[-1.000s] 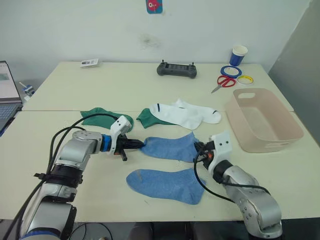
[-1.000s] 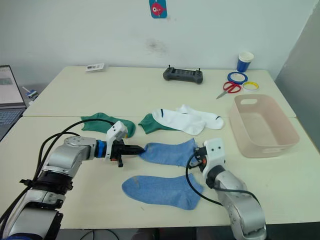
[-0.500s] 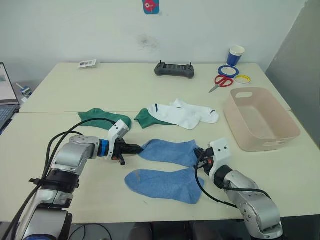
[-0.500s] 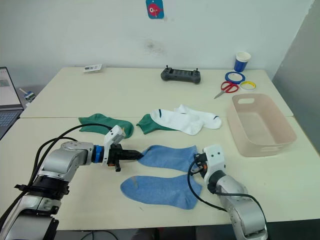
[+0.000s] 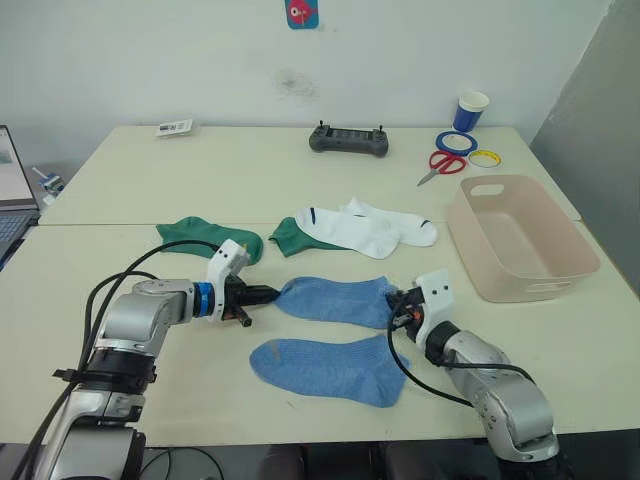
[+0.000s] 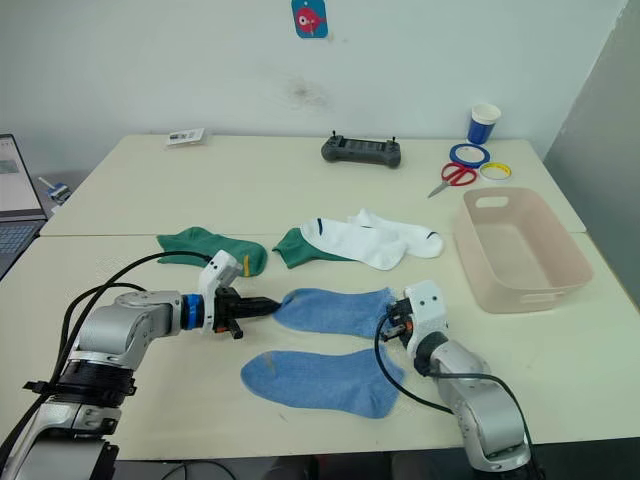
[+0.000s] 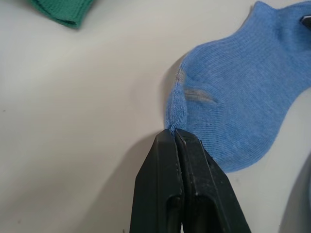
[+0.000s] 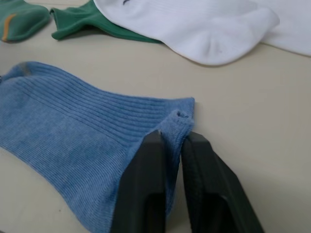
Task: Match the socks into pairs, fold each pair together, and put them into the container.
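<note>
Pinching the toe end of the upper light blue sock (image 5: 335, 301), the left gripper (image 5: 270, 294) has its two black fingers (image 7: 180, 194) pressed tight together on the fabric edge, per left wrist view. Right gripper (image 5: 397, 304) clamps the cuff end of the same sock, fingers closed w/ a fold of cuff between them in right wrist view. Sock lies stretched flat on the table (image 5: 300, 180) between both grippers.

2nd light blue sock (image 5: 325, 369) lies flat just nearer the robot, close to the held one, toe pointing to robot's left.

Beyond the held sock: two white socks (image 5: 365, 227) overlapping each other, w/ dark cuff marks; one dark green sock (image 5: 292, 237) partly tucked under their left end. Other dark green sock (image 5: 207, 238) sits further left, apart from the first, near the left arm.

Container (image 5: 520, 240) stands to the right on the table, open side up, w/ no socks in it.

Far side of table: black controller (image 5: 348, 141), scissors (image 5: 442, 165), tape rolls (image 5: 472, 148), blue paper cup (image 5: 471, 110). Laptop (image 5: 10, 190) at left edge.
</note>
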{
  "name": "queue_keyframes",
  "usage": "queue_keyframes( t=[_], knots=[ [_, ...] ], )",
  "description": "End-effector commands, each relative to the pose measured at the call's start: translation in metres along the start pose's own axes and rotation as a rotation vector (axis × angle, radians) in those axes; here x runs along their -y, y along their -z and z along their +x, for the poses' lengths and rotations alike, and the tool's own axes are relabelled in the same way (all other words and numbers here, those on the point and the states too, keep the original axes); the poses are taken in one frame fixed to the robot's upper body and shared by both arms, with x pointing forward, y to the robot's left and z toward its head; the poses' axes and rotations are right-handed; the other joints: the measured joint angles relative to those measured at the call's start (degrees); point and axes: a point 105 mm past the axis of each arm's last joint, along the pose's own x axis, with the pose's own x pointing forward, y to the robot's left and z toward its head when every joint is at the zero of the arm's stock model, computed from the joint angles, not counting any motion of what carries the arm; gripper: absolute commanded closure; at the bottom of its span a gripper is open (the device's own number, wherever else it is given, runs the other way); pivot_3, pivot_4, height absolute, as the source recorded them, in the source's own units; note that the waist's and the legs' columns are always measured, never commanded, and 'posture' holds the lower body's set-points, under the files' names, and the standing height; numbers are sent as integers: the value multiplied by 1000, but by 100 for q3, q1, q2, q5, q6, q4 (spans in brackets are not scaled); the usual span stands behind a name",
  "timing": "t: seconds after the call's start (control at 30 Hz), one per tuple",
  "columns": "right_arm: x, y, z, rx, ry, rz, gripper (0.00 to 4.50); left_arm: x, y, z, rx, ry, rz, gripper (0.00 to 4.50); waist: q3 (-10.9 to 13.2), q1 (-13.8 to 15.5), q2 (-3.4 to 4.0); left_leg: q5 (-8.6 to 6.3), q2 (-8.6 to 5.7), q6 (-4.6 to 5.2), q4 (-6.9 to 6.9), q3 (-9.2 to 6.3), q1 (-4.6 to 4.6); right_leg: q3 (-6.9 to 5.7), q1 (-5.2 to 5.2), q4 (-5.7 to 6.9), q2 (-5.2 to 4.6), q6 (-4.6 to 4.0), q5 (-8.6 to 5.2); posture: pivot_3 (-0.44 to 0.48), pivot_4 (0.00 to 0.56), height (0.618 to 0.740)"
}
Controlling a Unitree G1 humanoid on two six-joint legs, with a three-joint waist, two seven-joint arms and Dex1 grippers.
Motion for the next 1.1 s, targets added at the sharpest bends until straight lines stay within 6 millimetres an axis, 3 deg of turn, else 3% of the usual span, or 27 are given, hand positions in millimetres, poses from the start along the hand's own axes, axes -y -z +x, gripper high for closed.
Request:
queue_keyframes(
  t=[0.03,0.27,0.3,0.73,0.87,1.03,1.1],
  knots=[
    [0,-14,-12,45,-13,-18,2487,-1,-5,-11,12,-23,52,3393,0,0,0,0,0,0,0,1,0,0,0,0,0,0,0,0,150,740],
    [-2,-25,-32,67,-72,-68,85,-4,-19,-28,24,-41,123,1276,0,-2,0,0,1,0,-2,-1,0,-1,-2,0,1,1,0,0,150,740],
    [-4,-26,-33,68,-84,-73,0,-5,-18,-27,19,-43,124,973,0,-1,0,0,0,0,-1,-1,-1,-1,-1,-1,0,1,-1,0,150,740],
    [-4,-17,-20,32,-87,-70,0,2,-8,10,-28,-11,143,973,-1,36,0,0,-2,0,1,0,-1,-2,2,-2,-1,1,0,0,150,740],
    [4,-17,-12,33,-43,-52,0,5,-4,15,-51,16,142,1854,-1,73,1,0,-4,0,3,5,3,2,6,-2,-2,3,1,0,150,740],
    [10,-14,-1,18,-20,-5,0,4,4,17,-71,22,125,3395,-2,79,2,0,-3,1,0,6,7,2,8,-3,-2,3,1,0,150,740],
    [10,-11,0,3,-30,11,391,8,5,19,-72,46,118,3975,-2,82,2,0,-4,1,0,7,7,4,8,-4,-2,3,1,0,150,740]
  ],
)
